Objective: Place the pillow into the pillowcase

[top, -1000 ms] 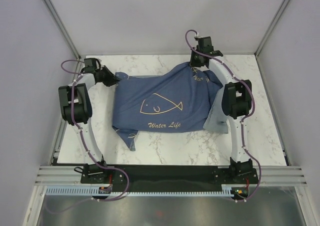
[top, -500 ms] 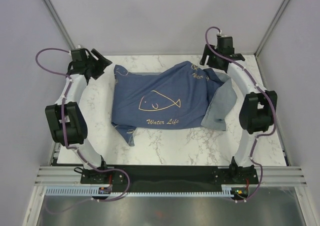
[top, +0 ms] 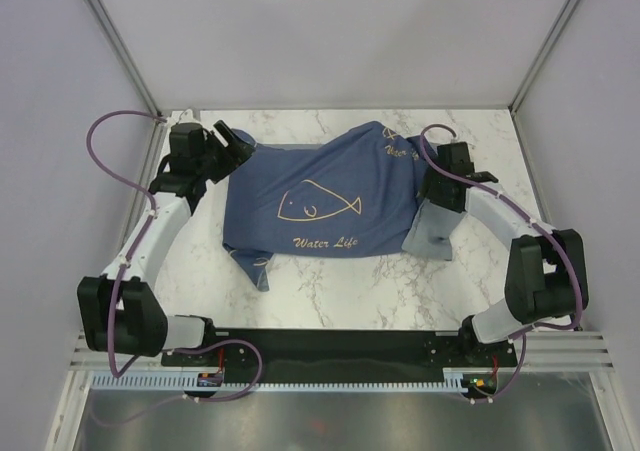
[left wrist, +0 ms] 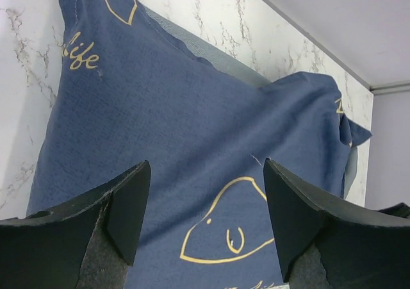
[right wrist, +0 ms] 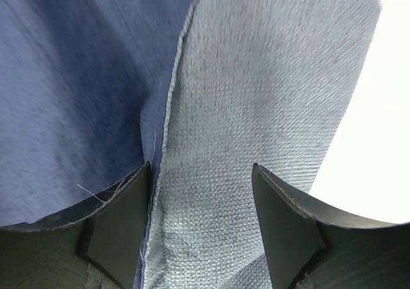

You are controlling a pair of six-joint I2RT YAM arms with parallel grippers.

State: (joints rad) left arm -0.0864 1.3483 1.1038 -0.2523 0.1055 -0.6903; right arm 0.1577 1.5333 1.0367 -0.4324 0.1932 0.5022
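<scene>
Pillowcase [top: 320, 201] lies on marble table [top: 330, 291], left gripper [left wrist: 206, 164] and right gripper [right wrist: 202, 166] both open-jawed over its two ends

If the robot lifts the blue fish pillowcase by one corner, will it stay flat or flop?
Probably flop: the pillowcase lies creased, with a twisted corner trailing on the table. Its lighter flap folds outward, so a lifted edge would likely droop. The weave looks coarse, so probably not slippery.
</scene>
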